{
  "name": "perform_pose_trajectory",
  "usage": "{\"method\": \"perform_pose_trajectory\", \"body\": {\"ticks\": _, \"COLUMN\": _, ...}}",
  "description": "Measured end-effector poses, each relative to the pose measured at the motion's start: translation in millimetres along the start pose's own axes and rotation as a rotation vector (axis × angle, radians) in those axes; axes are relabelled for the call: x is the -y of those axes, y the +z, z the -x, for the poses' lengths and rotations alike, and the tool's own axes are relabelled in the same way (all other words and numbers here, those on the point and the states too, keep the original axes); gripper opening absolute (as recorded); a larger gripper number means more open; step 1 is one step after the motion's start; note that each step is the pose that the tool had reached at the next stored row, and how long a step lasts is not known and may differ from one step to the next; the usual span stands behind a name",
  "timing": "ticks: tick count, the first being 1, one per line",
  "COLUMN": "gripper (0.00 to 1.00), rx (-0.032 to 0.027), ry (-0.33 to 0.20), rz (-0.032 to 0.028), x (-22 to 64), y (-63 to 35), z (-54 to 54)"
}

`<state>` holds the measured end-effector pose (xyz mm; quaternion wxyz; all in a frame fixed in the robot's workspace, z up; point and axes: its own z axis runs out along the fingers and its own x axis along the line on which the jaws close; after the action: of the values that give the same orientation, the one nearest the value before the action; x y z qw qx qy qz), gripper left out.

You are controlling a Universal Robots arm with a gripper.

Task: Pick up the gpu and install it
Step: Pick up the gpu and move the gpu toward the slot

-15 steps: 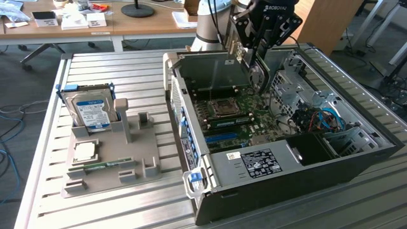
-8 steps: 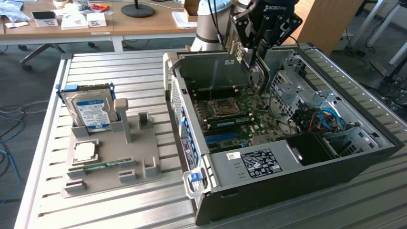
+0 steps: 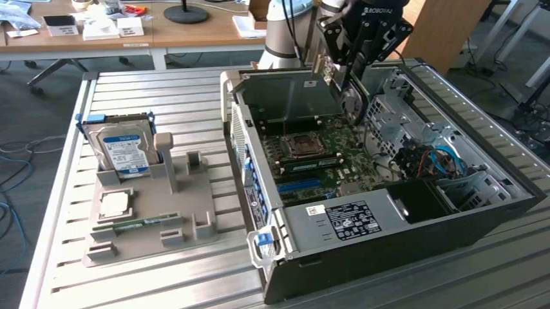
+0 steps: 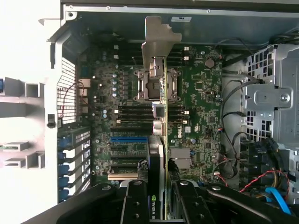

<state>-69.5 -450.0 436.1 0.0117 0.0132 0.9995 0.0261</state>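
Pincer (image 4: 160, 187) closed on the gpu (image 4: 164, 140), jaws set narrow against its two flat faces. The card is held edge-on in the wrist view: thin green board, black block (image 4: 155, 161) on one face with a green-lettered label down by the fingers (image 4: 135, 200), silver end bracket (image 4: 156, 42) at the far end from the grip. The gpu hangs in the air over the open computer case (image 3: 413, 238), above the motherboard (image 4: 196, 102) and in line with the CPU socket (image 4: 142, 86); not seated in any slot. In the exterior view the arm reaches down over the far end of the case. Case lies on its side on the slatted metal table (image 3: 154, 90). Towards the exterior view's left, well apart from the case, a grey holder (image 3: 193, 193) carries a hard drive (image 3: 125, 148) standing upright and a small memory stick (image 3: 138, 224) standing on its long edge.
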Motion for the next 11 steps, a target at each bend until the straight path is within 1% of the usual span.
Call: {"method": "perform_pose_trajectory", "body": {"ticks": 11, "gripper": 0.27, "rx": 0.0000, "ry": 0.000, "rz": 0.0000, "x": -0.4, "y": 0.4, "z": 17.6}}
